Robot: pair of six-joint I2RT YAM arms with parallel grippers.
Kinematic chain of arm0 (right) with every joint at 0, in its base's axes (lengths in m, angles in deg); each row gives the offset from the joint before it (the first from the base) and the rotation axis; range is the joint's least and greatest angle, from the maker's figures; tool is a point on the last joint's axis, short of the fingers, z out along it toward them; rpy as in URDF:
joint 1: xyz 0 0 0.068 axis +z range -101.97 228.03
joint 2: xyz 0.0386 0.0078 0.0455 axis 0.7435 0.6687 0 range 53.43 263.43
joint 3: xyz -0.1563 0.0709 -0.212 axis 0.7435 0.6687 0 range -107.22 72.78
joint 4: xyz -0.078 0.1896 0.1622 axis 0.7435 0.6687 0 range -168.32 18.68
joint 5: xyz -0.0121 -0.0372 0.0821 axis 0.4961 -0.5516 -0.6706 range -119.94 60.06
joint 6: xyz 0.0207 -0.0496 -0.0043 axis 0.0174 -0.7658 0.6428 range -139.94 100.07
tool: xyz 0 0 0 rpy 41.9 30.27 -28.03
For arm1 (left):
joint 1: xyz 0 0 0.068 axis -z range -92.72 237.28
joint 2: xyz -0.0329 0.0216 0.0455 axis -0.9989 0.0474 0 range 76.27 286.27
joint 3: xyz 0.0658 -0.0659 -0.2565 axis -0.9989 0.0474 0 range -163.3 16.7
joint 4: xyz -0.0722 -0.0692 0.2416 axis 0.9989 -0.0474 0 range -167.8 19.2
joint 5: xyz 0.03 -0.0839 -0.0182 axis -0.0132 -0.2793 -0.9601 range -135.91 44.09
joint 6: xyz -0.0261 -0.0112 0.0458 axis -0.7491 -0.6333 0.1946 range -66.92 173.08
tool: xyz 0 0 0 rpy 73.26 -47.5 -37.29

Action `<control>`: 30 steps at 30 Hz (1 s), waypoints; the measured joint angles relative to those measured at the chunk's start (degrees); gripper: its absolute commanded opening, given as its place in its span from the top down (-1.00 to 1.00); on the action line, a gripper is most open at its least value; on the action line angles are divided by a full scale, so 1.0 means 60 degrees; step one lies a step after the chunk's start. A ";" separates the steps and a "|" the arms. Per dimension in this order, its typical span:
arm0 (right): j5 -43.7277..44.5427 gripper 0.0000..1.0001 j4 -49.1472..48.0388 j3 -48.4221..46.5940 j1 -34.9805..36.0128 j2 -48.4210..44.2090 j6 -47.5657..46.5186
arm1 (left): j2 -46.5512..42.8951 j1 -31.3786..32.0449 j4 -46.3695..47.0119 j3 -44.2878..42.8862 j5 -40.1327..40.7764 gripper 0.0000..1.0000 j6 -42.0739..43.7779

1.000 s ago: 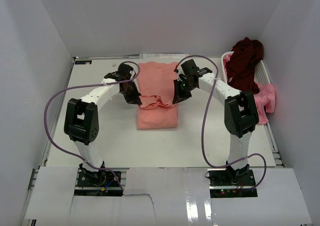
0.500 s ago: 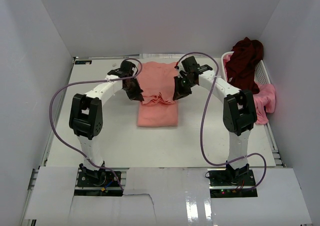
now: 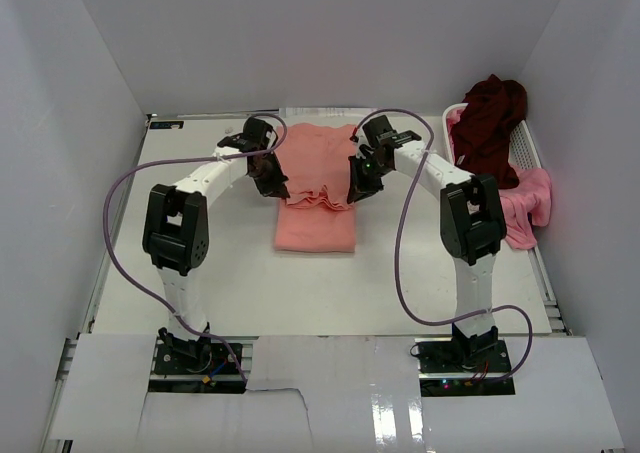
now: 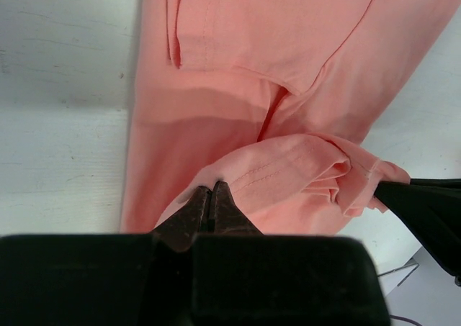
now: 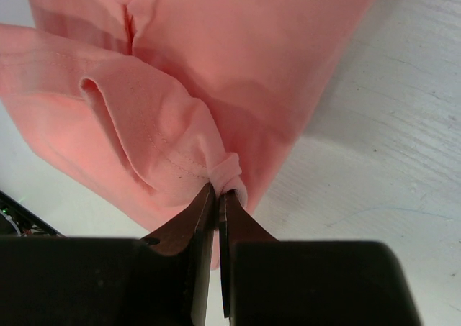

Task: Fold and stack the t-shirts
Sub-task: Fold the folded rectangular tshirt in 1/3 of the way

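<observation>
A salmon-pink t-shirt [image 3: 316,223] lies as a long folded strip in the middle of the table. Its near end is lifted off the table and carried over the strip. My left gripper [image 3: 272,185] is shut on the hem's left corner [image 4: 216,180]. My right gripper [image 3: 356,189] is shut on the right corner [image 5: 225,173]. The lifted hem [image 3: 314,199] sags in folds between the two grippers. A dark maroon t-shirt [image 3: 492,123] is heaped on the basket at the right. A brighter pink t-shirt [image 3: 528,201] hangs over that basket's near side.
The white slatted basket [image 3: 526,145] stands at the table's right edge, close to the right arm's elbow. White walls enclose the table on three sides. Purple cables loop from both arms over the table.
Both grippers have carried the lifted hem farther from the arm bases, over the strip. The strip's near edge has also moved farther from the arm bases.
</observation>
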 measured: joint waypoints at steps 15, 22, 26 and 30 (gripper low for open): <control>-0.0011 0.81 0.0029 -0.0805 -0.0113 0.0506 0.0000 | 0.0397 0.0000 0.0000 -0.0164 0.0040 1.00 0.0055; -0.0025 0.71 0.0033 -0.1016 -0.0164 0.0794 0.0004 | 0.0401 -0.0033 0.0004 -0.0164 0.0073 1.00 0.0051; -0.0025 0.46 0.0033 -0.1198 -0.0171 0.0922 0.0022 | 0.0401 -0.0044 0.0004 -0.0164 0.0087 0.98 0.0047; -0.0022 0.39 0.0033 -0.1402 -0.0197 0.0980 0.0029 | 0.0401 -0.0091 0.0062 -0.0160 0.0087 0.91 -0.0022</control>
